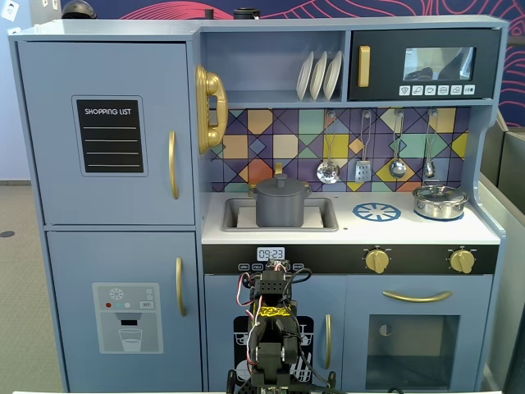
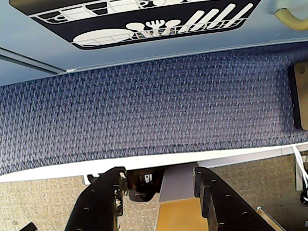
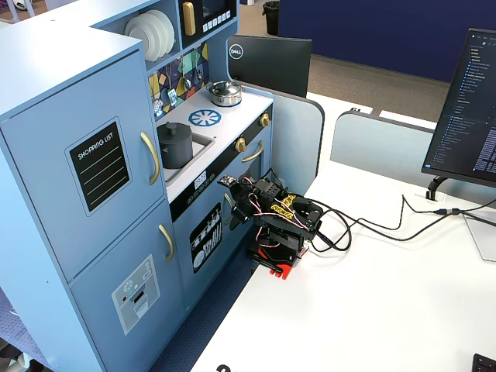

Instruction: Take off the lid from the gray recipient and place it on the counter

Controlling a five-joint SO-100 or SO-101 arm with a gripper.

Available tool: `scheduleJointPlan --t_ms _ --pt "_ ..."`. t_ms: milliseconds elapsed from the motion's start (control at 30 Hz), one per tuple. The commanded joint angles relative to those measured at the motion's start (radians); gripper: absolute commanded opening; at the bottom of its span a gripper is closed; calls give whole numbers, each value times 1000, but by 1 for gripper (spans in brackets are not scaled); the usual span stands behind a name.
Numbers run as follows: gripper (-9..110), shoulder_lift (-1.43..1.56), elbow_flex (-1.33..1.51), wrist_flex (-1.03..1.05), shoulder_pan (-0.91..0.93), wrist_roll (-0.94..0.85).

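The gray recipient [image 1: 281,211] stands in the recessed sink [image 1: 236,217] of the white counter [image 1: 353,231]. The lid [image 1: 281,184] sits flat on it, knob up. Both also show in the other fixed view, the recipient [image 3: 175,147] and the lid [image 3: 173,128]. My arm [image 1: 271,328] is folded low in front of the kitchen's lower doors, well below the counter. My gripper [image 2: 160,175] is open and empty; it points down at blue carpet and the table edge, and shows in a fixed view [image 3: 235,194]. The recipient is out of the wrist view.
A shiny silver pot [image 1: 440,202] stands at the counter's right, beside a blue burner mark [image 1: 376,212]. Utensils [image 1: 361,168] hang above the counter. Gold knobs [image 1: 376,260] line its front. A monitor [image 3: 465,108] and cables [image 3: 372,225] are on the white table.
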Motion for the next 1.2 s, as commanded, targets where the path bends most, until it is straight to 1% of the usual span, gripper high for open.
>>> scheduleJointPlan --t_ms 0,433,533,633,833,1067,1167 --pt "0 -6 -2 176 63 -11" --pt "0 -6 -3 161 60 -17" --pt "0 -6 -15 71 69 -31" --pt "0 -8 -87 -23 78 -58" --pt "0 -91 -345 -225 94 -67" --pt "0 -161 -617 -350 74 -48" --pt "0 -201 -678 -494 69 -29"
